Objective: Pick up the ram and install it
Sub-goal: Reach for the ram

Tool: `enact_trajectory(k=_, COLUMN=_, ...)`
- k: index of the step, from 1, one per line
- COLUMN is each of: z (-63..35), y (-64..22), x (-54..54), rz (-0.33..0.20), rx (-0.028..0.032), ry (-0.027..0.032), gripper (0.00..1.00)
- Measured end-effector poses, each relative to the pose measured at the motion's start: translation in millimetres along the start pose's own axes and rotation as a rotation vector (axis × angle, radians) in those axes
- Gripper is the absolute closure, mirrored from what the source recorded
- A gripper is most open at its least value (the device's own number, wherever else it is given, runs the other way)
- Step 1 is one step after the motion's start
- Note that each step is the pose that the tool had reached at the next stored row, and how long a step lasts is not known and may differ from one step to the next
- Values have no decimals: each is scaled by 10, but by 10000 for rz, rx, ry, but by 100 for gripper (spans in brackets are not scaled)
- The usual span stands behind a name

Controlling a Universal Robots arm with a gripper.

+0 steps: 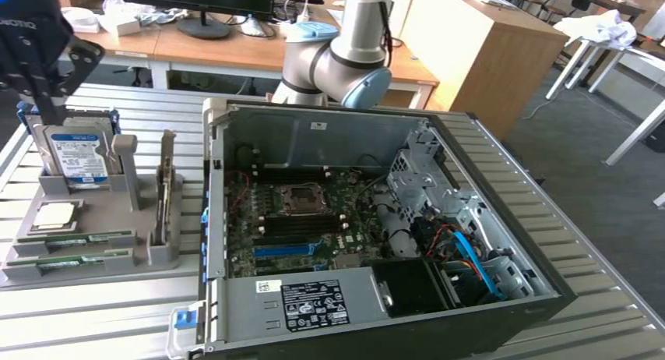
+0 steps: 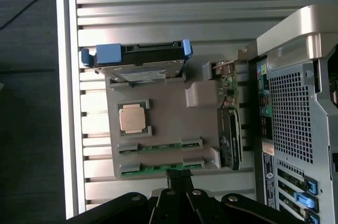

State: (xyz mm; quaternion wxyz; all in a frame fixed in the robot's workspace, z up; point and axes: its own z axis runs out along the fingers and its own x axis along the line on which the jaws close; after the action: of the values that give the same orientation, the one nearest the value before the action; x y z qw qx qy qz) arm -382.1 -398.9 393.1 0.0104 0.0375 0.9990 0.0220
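Note:
Two ram sticks, thin green boards, lie in slots along one edge of a grey holder tray (image 1: pixel 99 220): one ram stick (image 1: pixel 81 238) (image 2: pixel 158 147) and a second ram stick (image 1: pixel 73 259) (image 2: pixel 158 167). My black gripper (image 1: pixel 49 111) (image 2: pixel 179 175) hangs well above the tray. In the exterior view it is over the hard drive end. Its fingers are shut together with nothing between them. The open computer case (image 1: pixel 364 220) lies on its side to the exterior view's right of the tray, and its motherboard (image 1: pixel 301 220) faces up.
The tray also holds an upright hard drive (image 1: pixel 78 153) (image 2: pixel 138 61), a square silver CPU (image 1: pixel 54 214) (image 2: pixel 133 117) and an upright expansion card (image 1: pixel 164 192) (image 2: pixel 230 129). The arm's base (image 1: pixel 338 64) stands behind the case. All of it rests on a slatted metal table (image 1: pixel 104 313).

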Motion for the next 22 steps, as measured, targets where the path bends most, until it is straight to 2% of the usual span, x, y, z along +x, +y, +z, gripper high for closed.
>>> enact_trajectory(k=8, z=-3, y=-12, x=158, rz=1, rx=1, ry=13, gripper=90)
enact_trajectory(k=22, z=-4, y=-22, x=159, rz=0, rx=1, ry=14, gripper=90)
